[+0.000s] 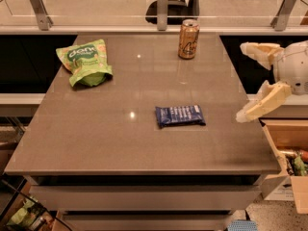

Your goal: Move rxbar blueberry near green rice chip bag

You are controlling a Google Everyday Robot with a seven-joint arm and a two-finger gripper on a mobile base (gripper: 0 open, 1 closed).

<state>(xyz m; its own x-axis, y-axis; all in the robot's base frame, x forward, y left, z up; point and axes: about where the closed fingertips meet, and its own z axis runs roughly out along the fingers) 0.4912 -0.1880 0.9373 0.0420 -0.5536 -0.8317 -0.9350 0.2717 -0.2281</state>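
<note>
The rxbar blueberry (180,115), a flat dark-blue wrapper with white lettering, lies on the grey table (120,148) right of centre. The green rice chip bag (84,62), a wrinkly light-green pouch, lies at the table's far left. My gripper (248,81) is at the right edge of the view, beyond the table's right side, with its two cream fingers spread wide apart and nothing between them. It is apart from the bar, to the bar's right.
An orange-gold drink can (188,32) stands upright at the table's far edge, right of centre. A glass railing with metal posts (162,7) runs behind the table. An open cardboard box (288,162) with items sits on the floor at the right.
</note>
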